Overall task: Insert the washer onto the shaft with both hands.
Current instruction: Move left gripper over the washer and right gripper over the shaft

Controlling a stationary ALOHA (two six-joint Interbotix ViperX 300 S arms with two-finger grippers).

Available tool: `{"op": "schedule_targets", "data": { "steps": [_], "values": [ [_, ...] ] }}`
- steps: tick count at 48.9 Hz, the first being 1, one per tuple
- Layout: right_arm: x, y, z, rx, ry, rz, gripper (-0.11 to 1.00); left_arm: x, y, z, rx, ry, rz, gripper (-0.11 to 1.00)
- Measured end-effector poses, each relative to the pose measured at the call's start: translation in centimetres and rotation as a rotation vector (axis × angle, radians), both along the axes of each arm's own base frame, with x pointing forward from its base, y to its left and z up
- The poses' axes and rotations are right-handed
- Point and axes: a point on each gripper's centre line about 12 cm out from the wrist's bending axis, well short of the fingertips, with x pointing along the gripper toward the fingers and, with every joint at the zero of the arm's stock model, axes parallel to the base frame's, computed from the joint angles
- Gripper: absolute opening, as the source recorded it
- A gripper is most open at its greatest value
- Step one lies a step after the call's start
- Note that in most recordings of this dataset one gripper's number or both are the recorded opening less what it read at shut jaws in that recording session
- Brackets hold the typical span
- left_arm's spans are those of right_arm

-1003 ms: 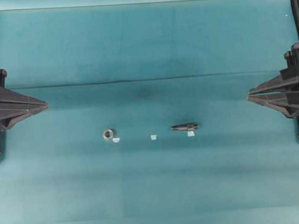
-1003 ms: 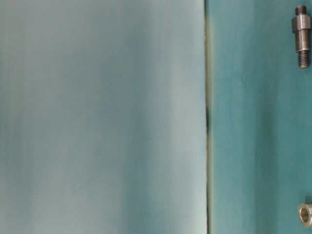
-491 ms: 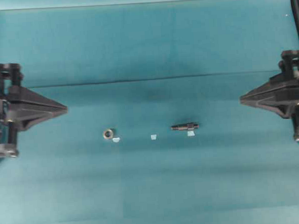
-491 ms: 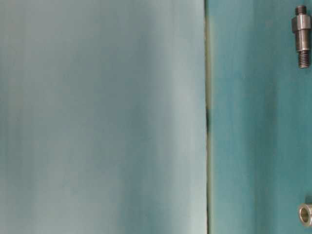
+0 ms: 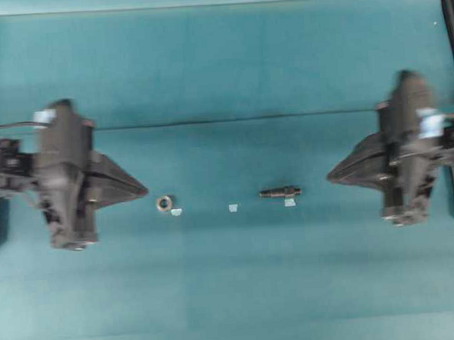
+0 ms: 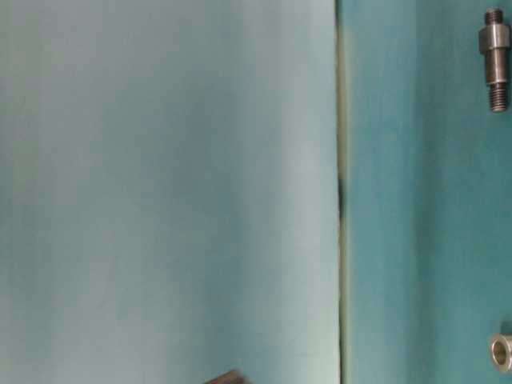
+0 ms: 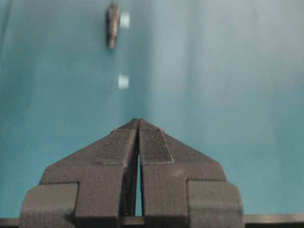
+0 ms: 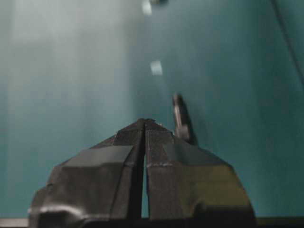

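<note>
We see the left gripper and right gripper both pressed together, empty. Mid-frame lie the washer, left of centre, and the shaft, right of centre.

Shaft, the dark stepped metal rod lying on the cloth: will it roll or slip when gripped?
The dark grey stepped metal shaft lies on its side on the teal cloth, so a nudge may roll it, probably in a curve. It looks rigid. Its smooth round surface could slip between pointed fingers.
</note>
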Motion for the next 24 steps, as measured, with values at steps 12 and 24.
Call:
{"op": "schedule_targets", "data": {
  "steps": [12,24],
  "values": [
    [2.5,-0.1,-1.6,-0.020,0.185,0.015,-0.09,1.6,0.0,-2.5,0.010,0.250,0.002,0.02],
    [5.3,-0.5,-3.4,-0.051,0.338,0.027,-0.09,2.5,-0.1,-4.2,0.013,0.343,0.003,0.02]
  ]
}}
